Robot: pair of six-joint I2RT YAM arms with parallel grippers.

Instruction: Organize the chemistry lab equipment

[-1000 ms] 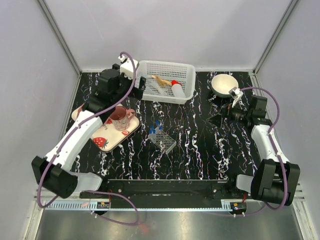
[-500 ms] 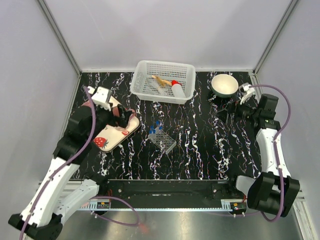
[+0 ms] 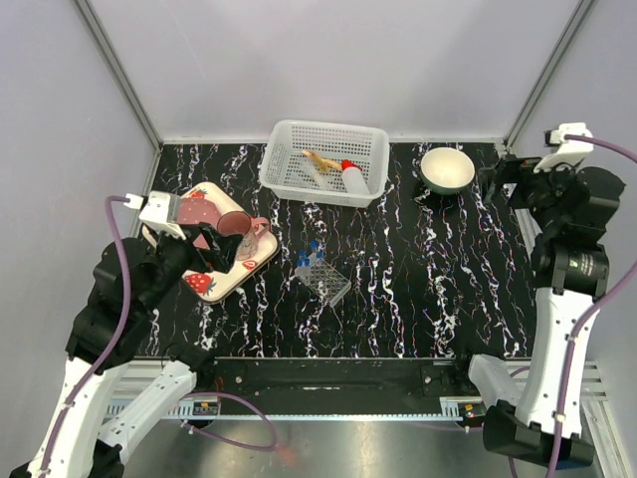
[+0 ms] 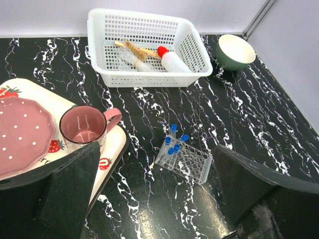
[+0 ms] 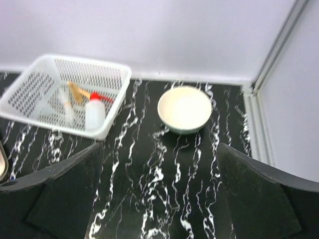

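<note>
A grey mesh tube rack (image 3: 326,281) lies mid-table with blue-capped test tubes (image 3: 309,255) in its left end; the left wrist view shows the rack (image 4: 189,162) and tubes (image 4: 174,142) too. A white basket (image 3: 281,169) at the back holds a red-capped bottle (image 3: 354,178), wooden sticks (image 3: 318,159) and clear pipettes (image 4: 127,59). My left gripper (image 3: 219,249) hovers open above the tray, left of the rack, with nothing between its fingers (image 4: 75,184). My right gripper (image 3: 501,177) hangs open and high at the far right, beside the bowl, holding nothing.
A strawberry-print tray (image 3: 217,282) at the left carries a pink mug (image 3: 239,235) and a pink plate (image 4: 22,134). A white bowl (image 3: 447,169) stands at the back right, right of the basket. Grey walls close in the table on three sides.
My left arm has drawn back from the basket to a spot over the tray. My right arm has lifted and swung towards the far right corner. Both grippers stayed open.
</note>
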